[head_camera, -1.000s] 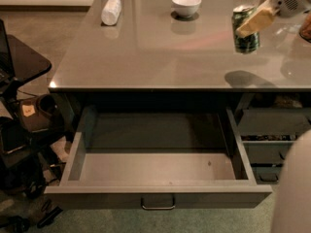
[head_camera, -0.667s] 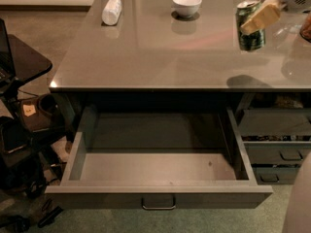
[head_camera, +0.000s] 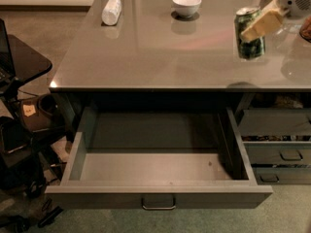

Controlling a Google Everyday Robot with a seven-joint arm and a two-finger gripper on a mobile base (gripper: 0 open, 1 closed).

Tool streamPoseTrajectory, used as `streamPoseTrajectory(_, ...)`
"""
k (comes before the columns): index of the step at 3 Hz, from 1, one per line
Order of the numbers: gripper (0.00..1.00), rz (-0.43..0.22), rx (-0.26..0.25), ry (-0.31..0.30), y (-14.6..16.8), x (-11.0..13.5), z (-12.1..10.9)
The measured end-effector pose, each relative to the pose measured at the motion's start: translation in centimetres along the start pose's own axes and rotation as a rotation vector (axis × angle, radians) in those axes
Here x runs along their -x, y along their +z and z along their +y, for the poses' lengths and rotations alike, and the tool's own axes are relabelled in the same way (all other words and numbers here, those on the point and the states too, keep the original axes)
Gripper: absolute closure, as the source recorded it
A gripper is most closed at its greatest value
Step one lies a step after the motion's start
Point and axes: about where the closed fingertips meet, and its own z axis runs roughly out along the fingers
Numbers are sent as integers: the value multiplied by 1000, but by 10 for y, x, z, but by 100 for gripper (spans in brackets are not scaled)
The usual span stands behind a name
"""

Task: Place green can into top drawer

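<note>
The green can (head_camera: 249, 41) is dark green with a silver top and hangs above the right part of the grey tabletop (head_camera: 155, 57), with its shadow near the table's front edge. My gripper (head_camera: 256, 28) comes in from the upper right and is shut on the can; one tan finger (head_camera: 265, 21) lies across its front. The top drawer (head_camera: 158, 196) is pulled wide open below the table's front edge. Its small metal bar handle (head_camera: 159, 204) is at the centre, and its inside is bare.
A white bottle (head_camera: 111, 10) lies at the table's back left and a white bowl (head_camera: 186, 4) stands at the back centre. Narrower grey drawers (head_camera: 279, 152) stack at the right. Dark equipment and cables (head_camera: 19, 130) stand on the floor at the left.
The gripper with the can has shifted a little to the right and then slightly lower, toward the table's front edge. The drawer stays open as before.
</note>
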Motion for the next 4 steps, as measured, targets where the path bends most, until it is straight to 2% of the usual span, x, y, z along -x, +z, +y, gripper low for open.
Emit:
streamPoseTrajectory(1, 100, 2, 139, -35, -26, -9, 73)
streamPoseTrajectory(2, 100, 34, 187, -23, -10, -21, 91)
streamPoseTrajectory(3, 100, 20, 204, -14, -6, -19, 97)
streamPoseTrajectory(4, 100, -86, 218, -47, -25, 3, 135)
